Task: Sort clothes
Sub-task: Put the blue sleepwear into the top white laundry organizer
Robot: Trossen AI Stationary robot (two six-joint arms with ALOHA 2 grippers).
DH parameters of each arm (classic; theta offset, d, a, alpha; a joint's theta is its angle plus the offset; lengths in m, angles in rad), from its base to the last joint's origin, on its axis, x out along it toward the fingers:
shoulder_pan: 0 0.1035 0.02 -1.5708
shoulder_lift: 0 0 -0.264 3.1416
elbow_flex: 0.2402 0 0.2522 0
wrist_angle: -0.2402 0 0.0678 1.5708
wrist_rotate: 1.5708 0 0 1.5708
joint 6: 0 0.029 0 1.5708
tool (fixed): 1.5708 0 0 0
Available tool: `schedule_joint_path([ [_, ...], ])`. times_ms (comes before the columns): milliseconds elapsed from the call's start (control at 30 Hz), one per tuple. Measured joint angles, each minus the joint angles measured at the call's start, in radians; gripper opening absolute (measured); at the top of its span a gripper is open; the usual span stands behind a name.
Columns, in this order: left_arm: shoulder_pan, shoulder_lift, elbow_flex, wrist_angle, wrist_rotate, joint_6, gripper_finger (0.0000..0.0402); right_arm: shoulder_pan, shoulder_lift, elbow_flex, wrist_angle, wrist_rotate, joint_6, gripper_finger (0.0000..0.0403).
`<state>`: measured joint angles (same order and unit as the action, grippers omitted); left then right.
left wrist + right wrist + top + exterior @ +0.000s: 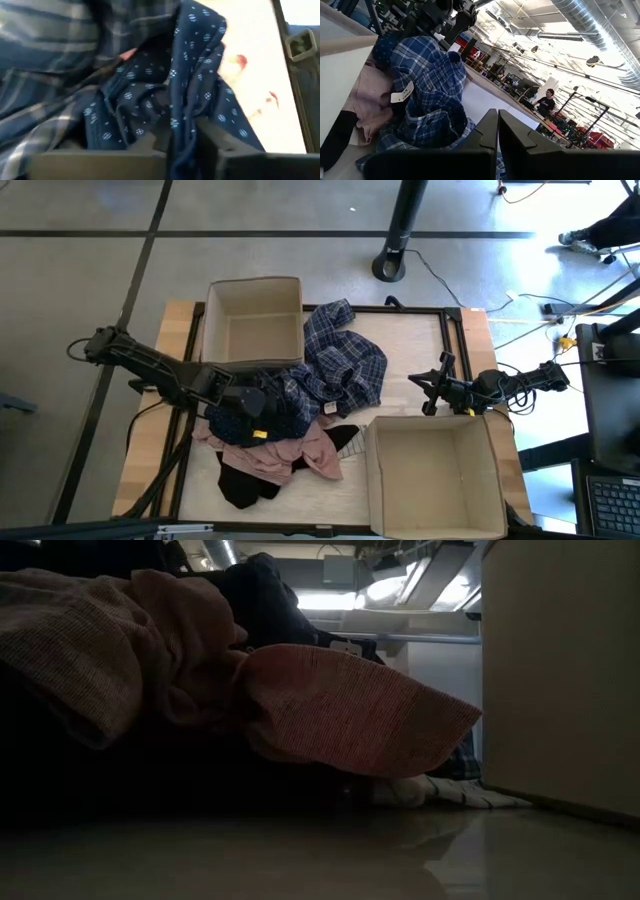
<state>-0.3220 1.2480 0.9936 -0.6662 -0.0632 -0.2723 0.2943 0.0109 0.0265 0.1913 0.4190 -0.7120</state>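
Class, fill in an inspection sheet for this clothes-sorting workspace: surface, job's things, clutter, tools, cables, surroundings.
Surface: light wooden table with a dark frame.
Job's things: plaid shirt, navy dotted garment, pink garment and black garment heaped together.
Clutter: two open cardboard boxes, one at the far edge, one at the near right, both showing nothing inside.
Tools: left tool shut on the navy dotted garment; right tool shut, holding nothing.
Cables: a cable runs across the floor.
Surroundings: pole base; a person far off.

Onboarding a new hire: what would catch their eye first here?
The heap of clothes mid-table: a blue-white plaid shirt on top, a pale pink piece below. The left gripper is shut on the dark navy patterned piece. Two cardboard boxes flank the heap; the right gripper waits, shut.
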Motion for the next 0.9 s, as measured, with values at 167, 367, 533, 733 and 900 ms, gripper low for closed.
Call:
schedule_joint_path([
  [167, 0.001, -0.005, 0.000, 0.024, 0.021, 0.034, 0.0019, 0.000, 0.000, 0.000, -0.001, 0.027, 0.000, 0.0017],
  [367, 0.002, -0.071, 0.000, 0.110, 0.021, 0.108, 0.0008, 0.000, 0.000, 0.000, 0.000, 0.026, 0.000, 0.0017],
  [533, 0.002, -0.161, 0.000, 0.249, -0.037, 0.229, 0.0014, 0.000, 0.000, 0.000, 0.000, 0.026, 0.000, 0.0017],
  [733, 0.002, -0.256, 0.001, 0.347, -0.219, 0.355, 0.0010, 0.000, 0.000, 0.000, 0.000, 0.026, 0.000, 0.0017],
  [900, 0.012, -0.316, 0.001, 0.472, -0.324, 0.467, 0.0016, 0.000, 0.000, 0.000, 0.000, 0.026, -0.001, 0.0017],
])
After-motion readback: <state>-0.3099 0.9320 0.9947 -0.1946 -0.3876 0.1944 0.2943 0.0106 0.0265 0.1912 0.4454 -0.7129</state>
